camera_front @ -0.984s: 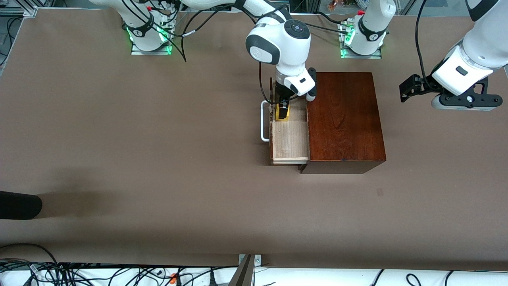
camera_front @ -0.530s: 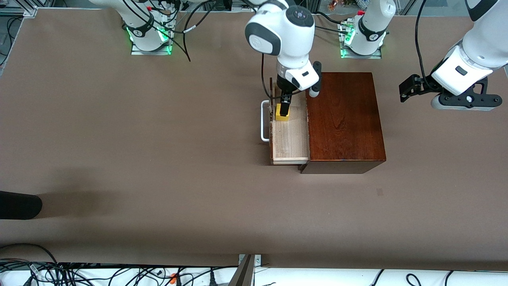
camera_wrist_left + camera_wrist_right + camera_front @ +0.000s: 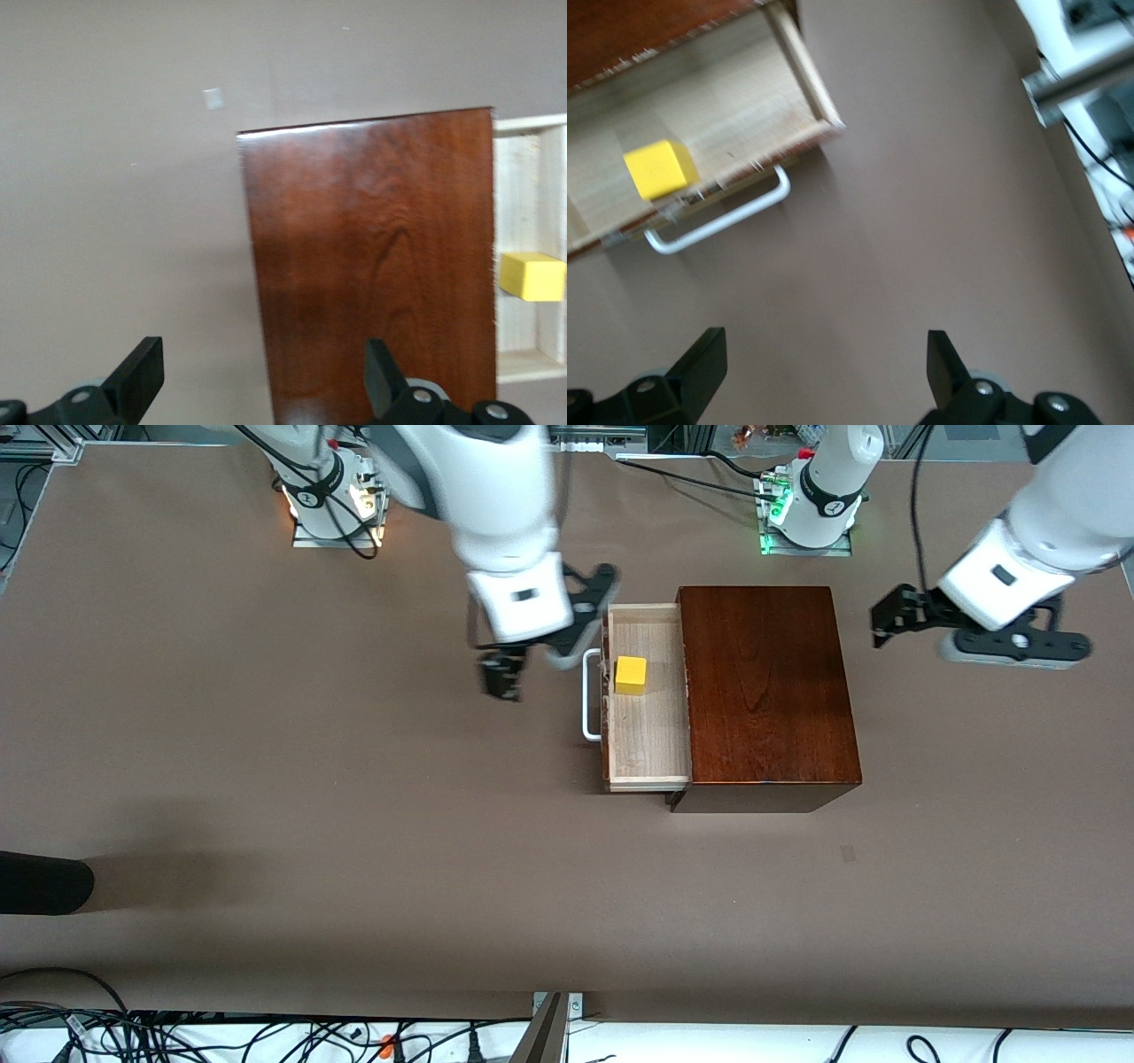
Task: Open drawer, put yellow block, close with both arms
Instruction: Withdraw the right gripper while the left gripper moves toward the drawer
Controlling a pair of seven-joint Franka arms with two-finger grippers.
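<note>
A small yellow block [image 3: 631,675] sits loose on the pale floor of the open drawer [image 3: 647,735], close to the drawer's dark front panel and toward the end of the tray farther from the front camera. The tray stands pulled well out of its glossy reddish-brown wooden box [image 3: 766,691], the white loop handle [image 3: 588,695] facing the right arm's end of the table.

The right gripper [image 3: 501,675] hangs over bare tabletop just in front of the handle, fingers spread wide and empty. The left gripper [image 3: 889,623] waits over the table near the box's closed back, toward the left arm's end; its fingers also stand apart in its wrist view and hold nothing.

With the block in, what remains is the closing. The drawer looks like stiff, light wood that should slide straight if pushed squarely on the front panel or the handle; a push at one corner could skew it. The box is polished and may skid on the mat, so bracing its back face looks wise. How freely the tray runs cannot be judged from here.
</note>
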